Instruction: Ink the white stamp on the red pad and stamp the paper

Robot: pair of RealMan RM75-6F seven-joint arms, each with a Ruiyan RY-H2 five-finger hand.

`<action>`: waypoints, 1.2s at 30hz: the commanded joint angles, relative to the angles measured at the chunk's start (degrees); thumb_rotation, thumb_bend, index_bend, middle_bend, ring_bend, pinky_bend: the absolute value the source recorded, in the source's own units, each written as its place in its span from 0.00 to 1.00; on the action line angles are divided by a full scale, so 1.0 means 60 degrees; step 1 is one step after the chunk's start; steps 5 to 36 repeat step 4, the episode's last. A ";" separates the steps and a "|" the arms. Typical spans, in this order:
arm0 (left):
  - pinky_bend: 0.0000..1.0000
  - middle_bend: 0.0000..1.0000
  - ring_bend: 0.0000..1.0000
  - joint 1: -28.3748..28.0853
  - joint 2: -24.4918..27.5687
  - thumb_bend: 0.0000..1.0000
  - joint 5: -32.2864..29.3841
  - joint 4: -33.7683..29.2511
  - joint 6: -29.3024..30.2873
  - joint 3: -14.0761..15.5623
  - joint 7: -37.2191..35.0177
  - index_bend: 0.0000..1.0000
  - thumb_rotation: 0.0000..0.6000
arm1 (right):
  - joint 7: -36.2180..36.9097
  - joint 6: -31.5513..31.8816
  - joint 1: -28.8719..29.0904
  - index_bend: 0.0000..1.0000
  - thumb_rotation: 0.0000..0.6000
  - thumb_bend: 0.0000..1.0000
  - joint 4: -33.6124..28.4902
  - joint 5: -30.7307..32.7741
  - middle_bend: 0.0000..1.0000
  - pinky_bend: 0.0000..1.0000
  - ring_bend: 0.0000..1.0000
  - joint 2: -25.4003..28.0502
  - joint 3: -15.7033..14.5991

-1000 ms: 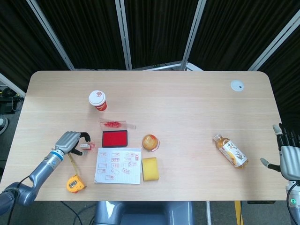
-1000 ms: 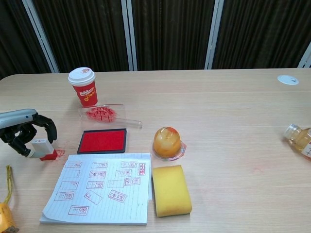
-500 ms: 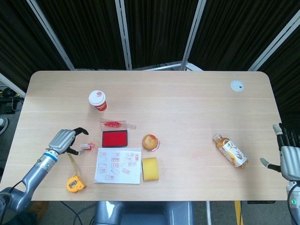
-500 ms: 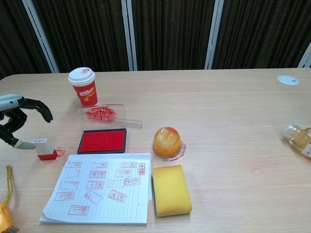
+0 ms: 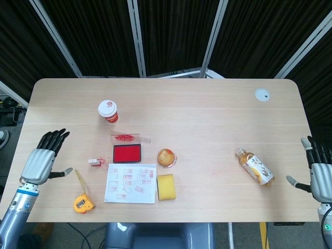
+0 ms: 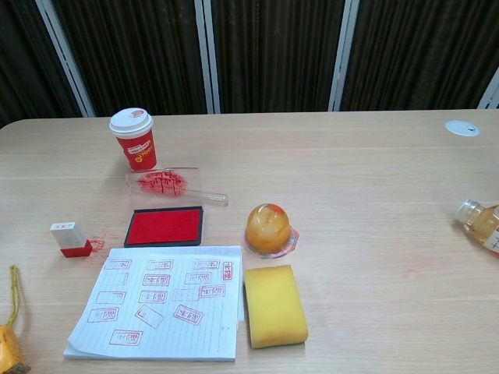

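The white stamp with a red base stands alone on the table, left of the red ink pad; it also shows in the head view as the stamp beside the pad. The lined paper, covered in several red prints, lies in front of the pad. My left hand hovers open with fingers spread, well left of the stamp, holding nothing. My right hand is open at the table's right edge. Neither hand shows in the chest view.
A red coffee cup stands behind the pad, with the clear pad lid between them. An orange jelly cup and yellow sponge sit right of the paper. A yellow tape measure lies at front left, a tea bottle at right.
My left hand let go of the white stamp, opened and drew back to the left, out of the chest view. The stamp stays standing where it was set.
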 commanded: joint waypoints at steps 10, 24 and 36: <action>0.00 0.00 0.00 0.0527 0.0404 0.00 0.0063 -0.0654 0.0507 0.0167 0.0684 0.00 1.00 | 0.0073 0.0147 -0.0025 0.00 1.00 0.00 -0.0131 -0.0234 0.00 0.00 0.00 0.0083 -0.0039; 0.00 0.00 0.00 0.0527 0.0404 0.00 0.0063 -0.0654 0.0507 0.0167 0.0684 0.00 1.00 | 0.0073 0.0147 -0.0025 0.00 1.00 0.00 -0.0131 -0.0234 0.00 0.00 0.00 0.0083 -0.0039; 0.00 0.00 0.00 0.0527 0.0404 0.00 0.0063 -0.0654 0.0507 0.0167 0.0684 0.00 1.00 | 0.0073 0.0147 -0.0025 0.00 1.00 0.00 -0.0131 -0.0234 0.00 0.00 0.00 0.0083 -0.0039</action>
